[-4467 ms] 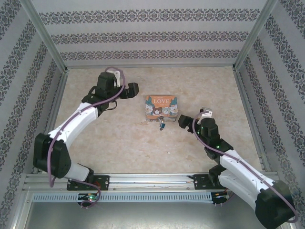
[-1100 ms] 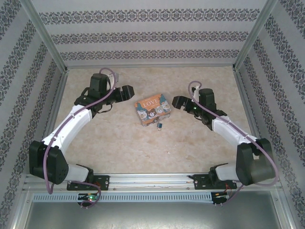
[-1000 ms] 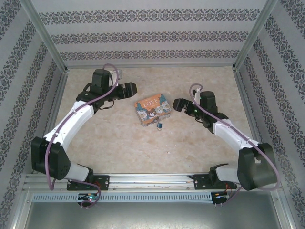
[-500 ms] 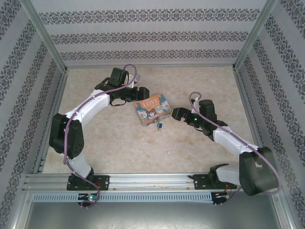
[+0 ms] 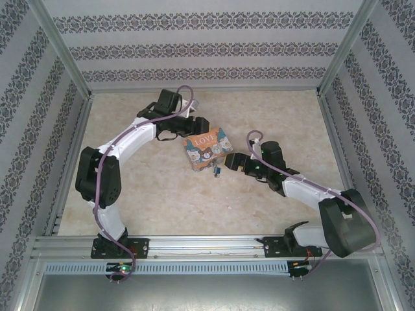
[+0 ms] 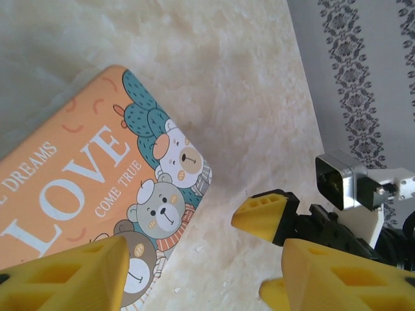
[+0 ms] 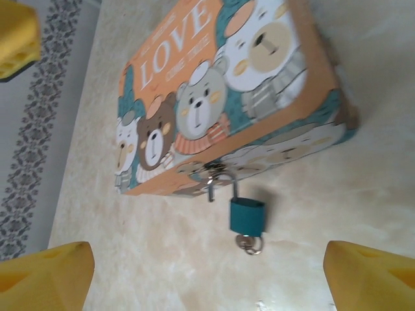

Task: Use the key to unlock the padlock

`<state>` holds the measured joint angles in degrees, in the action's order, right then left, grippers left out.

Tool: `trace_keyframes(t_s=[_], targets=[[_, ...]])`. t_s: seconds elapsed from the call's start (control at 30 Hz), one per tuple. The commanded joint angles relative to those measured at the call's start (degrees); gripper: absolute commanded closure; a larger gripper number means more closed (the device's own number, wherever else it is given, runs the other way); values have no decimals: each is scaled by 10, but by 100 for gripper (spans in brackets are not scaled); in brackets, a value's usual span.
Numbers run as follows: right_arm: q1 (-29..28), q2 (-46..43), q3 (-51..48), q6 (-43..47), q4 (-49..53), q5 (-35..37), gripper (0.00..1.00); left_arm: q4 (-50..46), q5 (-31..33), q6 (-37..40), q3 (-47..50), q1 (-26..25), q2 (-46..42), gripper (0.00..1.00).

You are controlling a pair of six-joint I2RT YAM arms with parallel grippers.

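Padlock (image 7: 247,216) hangs from tin (image 7: 194,97) lettered "LOVE".

The padlock (image 7: 247,216) just before the tin (image 7: 194,97)

Padlock (image 7: 247,216) — smooth teal body, shiny metal shackle; tin (image 7: 194,78) printed, satin; table (image 7: 379,168) matt, marbled.

Teal padlock (image 7: 247,216), orange bear-printed tin (image 7: 214,91), yellow fingers (image 7: 45,275), beige marbled table (image 7: 363,188).
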<state>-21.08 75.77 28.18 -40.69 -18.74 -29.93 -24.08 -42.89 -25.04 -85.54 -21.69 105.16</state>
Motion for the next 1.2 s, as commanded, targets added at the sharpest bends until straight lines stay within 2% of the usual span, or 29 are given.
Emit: trace_keyframes(t_s=[0.0,0.2,0.43,0.7,0.97,1.17], targets=[[-21,26,-17,-20,-86,-4,11,6,-23,1,-3,-13,24,37],[-41,89,-25,-15,-169,-2,12,1,4,5,1,-15,56,40],[-42,179,-7,3,-274,-33,20,23,13,-11,30,-15,69,44],[-37,232,25,33,-287,-65,23,35,26,-24,54,-15,75,45],[-37,269,31,23,-313,-107,25,43,37,-33,68,-15,79,46],[-39,288,35,17,-335,-110,26,43,40,-34,72,-15,76,46]])
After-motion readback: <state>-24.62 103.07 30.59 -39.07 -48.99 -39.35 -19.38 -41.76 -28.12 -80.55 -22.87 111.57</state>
